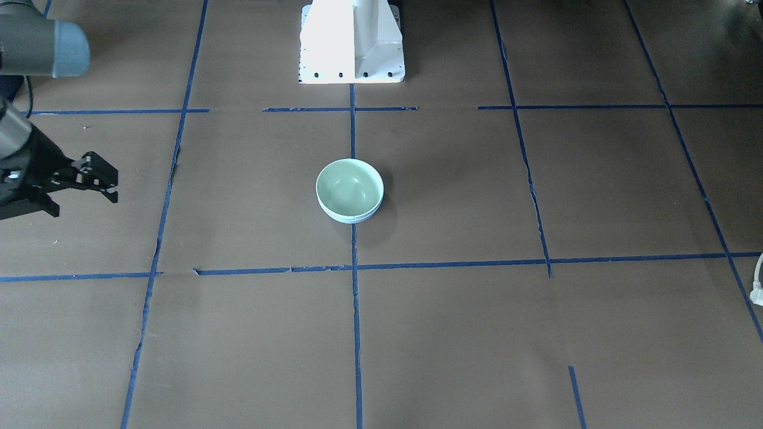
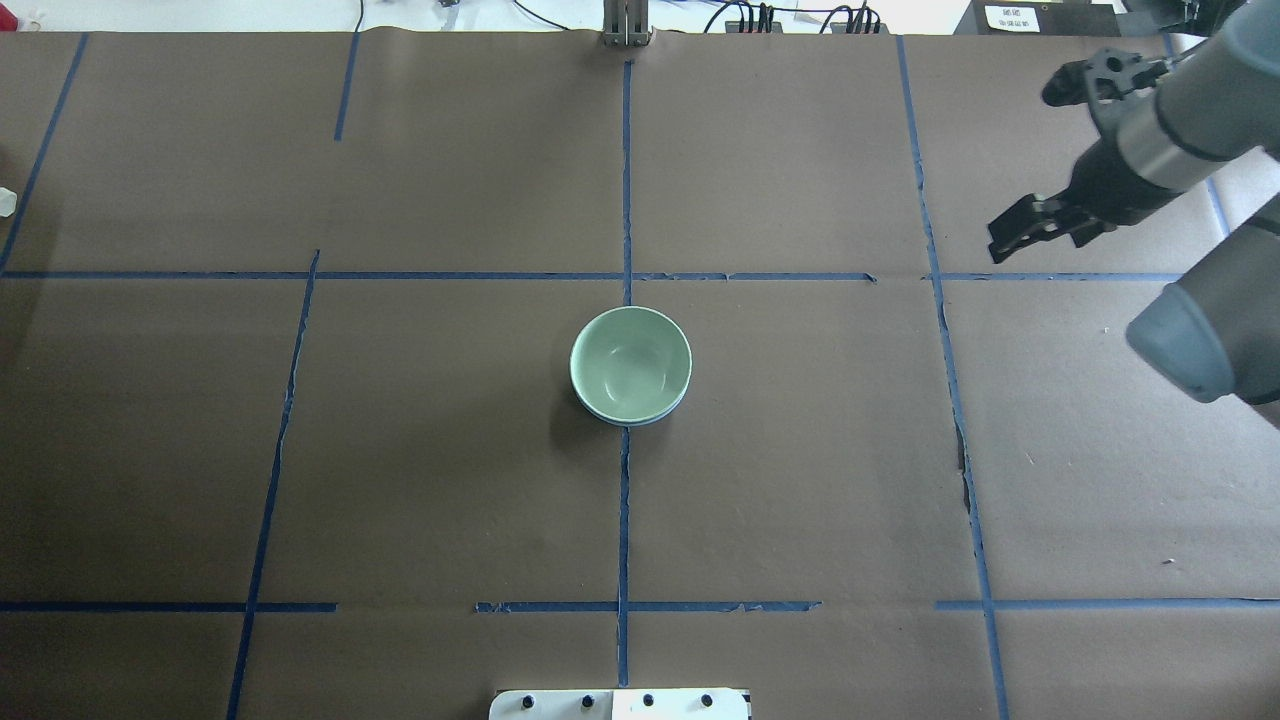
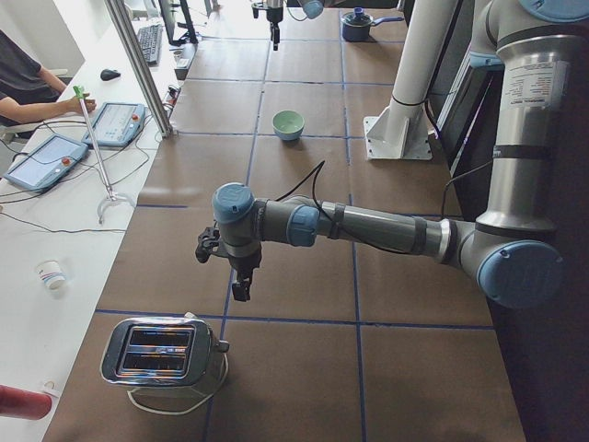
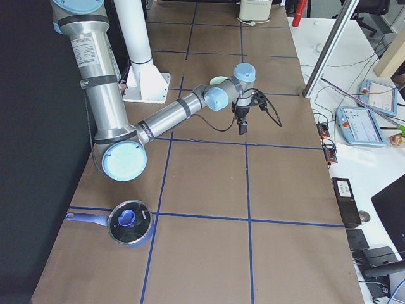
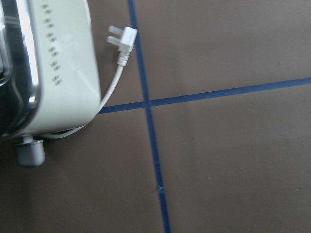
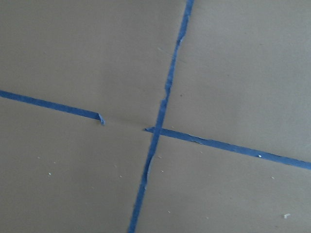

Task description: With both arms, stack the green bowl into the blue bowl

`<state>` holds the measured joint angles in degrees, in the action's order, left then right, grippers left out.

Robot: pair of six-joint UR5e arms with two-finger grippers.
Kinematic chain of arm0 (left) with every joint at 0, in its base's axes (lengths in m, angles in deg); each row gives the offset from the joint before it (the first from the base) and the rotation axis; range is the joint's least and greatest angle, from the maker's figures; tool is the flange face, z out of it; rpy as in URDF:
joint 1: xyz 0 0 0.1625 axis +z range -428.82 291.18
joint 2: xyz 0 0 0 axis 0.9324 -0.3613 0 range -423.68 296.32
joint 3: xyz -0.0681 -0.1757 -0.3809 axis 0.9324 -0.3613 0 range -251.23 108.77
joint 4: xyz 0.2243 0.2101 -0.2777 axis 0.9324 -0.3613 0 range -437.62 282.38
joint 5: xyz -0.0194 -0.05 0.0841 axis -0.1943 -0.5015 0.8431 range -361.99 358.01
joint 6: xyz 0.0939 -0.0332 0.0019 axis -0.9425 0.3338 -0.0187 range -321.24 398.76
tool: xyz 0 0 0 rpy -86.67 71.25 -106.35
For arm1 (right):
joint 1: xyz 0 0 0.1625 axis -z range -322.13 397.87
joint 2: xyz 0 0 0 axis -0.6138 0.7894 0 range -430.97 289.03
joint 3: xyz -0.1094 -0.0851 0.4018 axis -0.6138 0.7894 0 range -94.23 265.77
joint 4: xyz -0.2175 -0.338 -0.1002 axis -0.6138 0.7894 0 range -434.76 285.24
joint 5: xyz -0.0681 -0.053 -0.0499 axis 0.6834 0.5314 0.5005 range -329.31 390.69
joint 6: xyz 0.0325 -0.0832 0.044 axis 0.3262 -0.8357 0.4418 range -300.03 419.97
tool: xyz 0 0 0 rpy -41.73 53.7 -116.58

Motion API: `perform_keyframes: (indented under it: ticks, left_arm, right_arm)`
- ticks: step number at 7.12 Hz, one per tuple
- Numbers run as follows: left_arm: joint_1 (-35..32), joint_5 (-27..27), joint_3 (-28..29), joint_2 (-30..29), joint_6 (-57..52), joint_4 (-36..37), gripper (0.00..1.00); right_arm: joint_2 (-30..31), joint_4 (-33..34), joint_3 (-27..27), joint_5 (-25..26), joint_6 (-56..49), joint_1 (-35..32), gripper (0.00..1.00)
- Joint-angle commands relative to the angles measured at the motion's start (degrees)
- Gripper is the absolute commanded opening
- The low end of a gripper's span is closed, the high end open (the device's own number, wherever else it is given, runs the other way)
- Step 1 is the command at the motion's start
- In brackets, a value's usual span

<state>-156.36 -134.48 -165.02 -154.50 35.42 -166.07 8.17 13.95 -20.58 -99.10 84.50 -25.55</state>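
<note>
Brown paper worktop (image 2: 400, 480): the round pale-green bowl (image 2: 630, 362) sits nested in the round pale-blue bowl (image 1: 351, 220), well apart from left and right jaws, whose state I cannot tell.

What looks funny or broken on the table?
The green bowl sits neatly in the blue bowl. But the blue tape is torn, leaving a gap beside one crossing, and the toaster has its white plug lying loose, plugged into nothing.
</note>
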Motion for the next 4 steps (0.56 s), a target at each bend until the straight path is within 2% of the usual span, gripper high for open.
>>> perform_keyframes:
  ticks: [1, 2, 3, 4]
  left_arm:
    - [-2.3, -0.4, 2.3, 1.0, -1.8, 0.1, 1.0]
    - [-2.4, -0.9, 2.3, 1.3, -1.8, 0.0, 1.0]
    - [-2.3, -3.5, 2.4, 2.5, -1.7, 0.0, 1.0]
    - [-2.3, -4.2, 2.4, 2.8, -1.7, 0.0, 1.0]
  right_arm:
    - [9.0, 0.0, 0.3, -6.3, -13.2, -9.2, 1.0]
    - [12.1, 0.0, 0.3, -6.5, -15.5, -12.4, 1.0]
    - [12.3, -0.3, 3.3, -5.6, -15.6, -13.2, 1.0]
    - [9.4, -1.3, 5.7, -5.6, -16.1, -16.0, 1.0]
